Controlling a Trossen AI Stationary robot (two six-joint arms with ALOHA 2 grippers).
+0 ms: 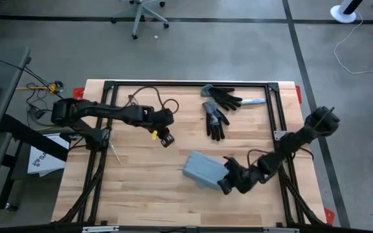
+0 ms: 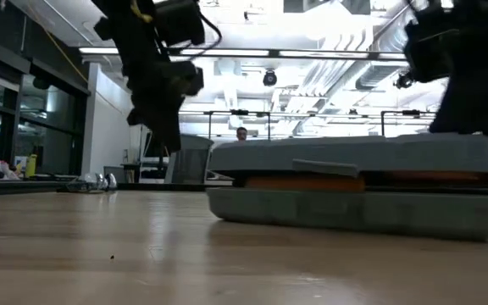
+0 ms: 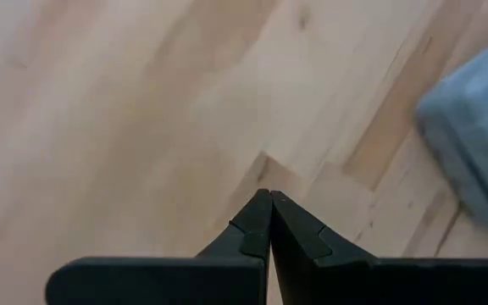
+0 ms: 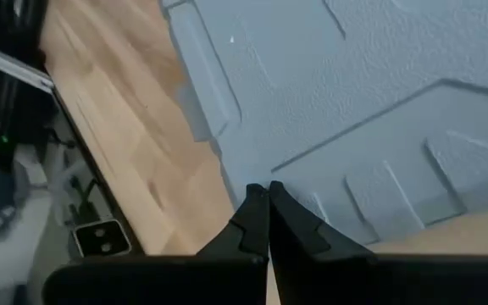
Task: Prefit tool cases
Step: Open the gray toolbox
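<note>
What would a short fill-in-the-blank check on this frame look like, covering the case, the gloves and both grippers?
1. The right gripper is ____ and sits at the edge of the grey-blue tool case.
2. The left gripper hangs over bare ____, fingers shut.
3. The number of black gloves lying near the table's far edge is ____.
4. In the low view, the case's lid is slightly ____.

Missing words: shut; wood; two; ajar
</note>
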